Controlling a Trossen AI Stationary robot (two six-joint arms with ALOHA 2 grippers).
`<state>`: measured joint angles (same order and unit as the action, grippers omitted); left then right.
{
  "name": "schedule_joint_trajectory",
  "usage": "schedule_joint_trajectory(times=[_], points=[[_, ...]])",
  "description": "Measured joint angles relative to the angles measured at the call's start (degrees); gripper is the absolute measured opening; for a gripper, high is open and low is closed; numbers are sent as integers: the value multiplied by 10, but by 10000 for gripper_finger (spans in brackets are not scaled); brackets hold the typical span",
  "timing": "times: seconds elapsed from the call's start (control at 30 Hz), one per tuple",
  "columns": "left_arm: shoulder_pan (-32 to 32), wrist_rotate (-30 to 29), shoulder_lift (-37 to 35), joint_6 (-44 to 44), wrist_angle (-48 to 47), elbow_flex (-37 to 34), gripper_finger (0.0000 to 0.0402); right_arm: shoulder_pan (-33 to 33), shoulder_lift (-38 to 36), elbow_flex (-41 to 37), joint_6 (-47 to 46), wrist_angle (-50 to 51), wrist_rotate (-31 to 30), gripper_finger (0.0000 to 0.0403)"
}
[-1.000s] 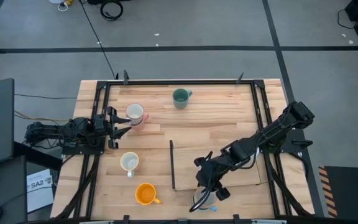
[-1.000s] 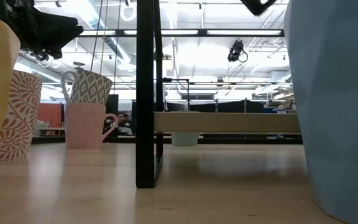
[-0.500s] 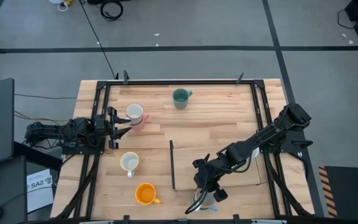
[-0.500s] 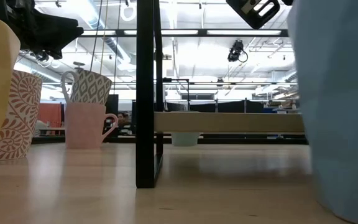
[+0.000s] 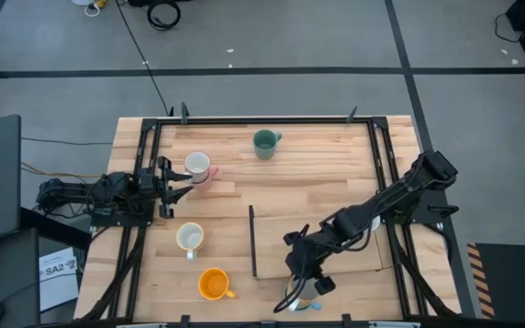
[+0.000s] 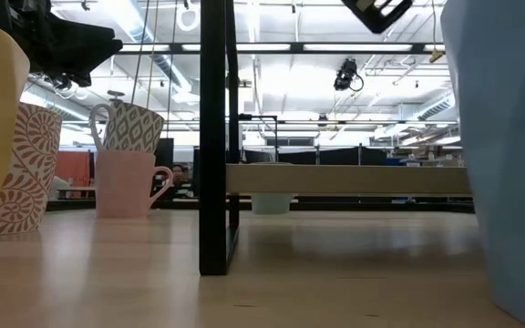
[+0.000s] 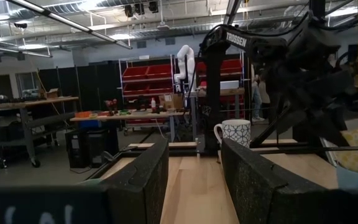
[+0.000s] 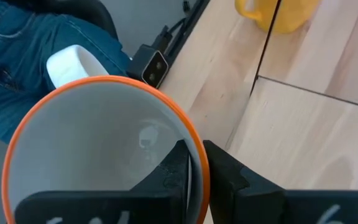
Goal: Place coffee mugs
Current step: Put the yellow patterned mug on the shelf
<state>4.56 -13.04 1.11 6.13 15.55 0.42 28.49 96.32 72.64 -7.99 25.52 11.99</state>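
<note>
- Pinching the rim of a yellow patterned mug point(image 6: 509, 155) with an orange lip, stacked in a light-blue mug, the right gripper point(image 5: 304, 277) is working at the table's point(image 5: 317, 191) near edge; its fingers point(image 8: 180, 171) are sitting one inside and one outside the mug wall, closed on it.
- Lying at the left side of the table, the left gripper point(image 5: 173, 178) is waiting with its jaws apart, holding nothing.
- Standing just beside that gripper is a patterned white mug point(image 5: 198, 166) stacked in a pink mug point(image 6: 128, 183).
- Sitting toward the far edge is a dark green mug point(image 5: 264, 142).
- Resting on the near left are a cream patterned mug point(image 5: 190, 239) and an orange-yellow mug point(image 5: 213, 284).
- Standing upright near the table's middle is a thin black divider point(image 5: 252, 241).
</note>
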Motion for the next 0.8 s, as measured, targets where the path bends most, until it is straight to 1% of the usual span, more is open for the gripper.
schedule_joint_trajectory(times=[0.33, 0.53, 0.67, 0.8], points=[[0, 0, 0, 0, 0, 0, 155, -4, -48, 0, 0, 2, -5, 38], [0, 0, 0, 0, 0, 0, 155, -27, -113, 0, 0, 17, -8, 38], [0, 0, 0, 0, 0, 0, 155, -61, -164, 0, 0, 36, -51, 38], [0, 0, 0, 0, 0, 0, 155, -114, -218, 0, -24, 67, -114, 38]])
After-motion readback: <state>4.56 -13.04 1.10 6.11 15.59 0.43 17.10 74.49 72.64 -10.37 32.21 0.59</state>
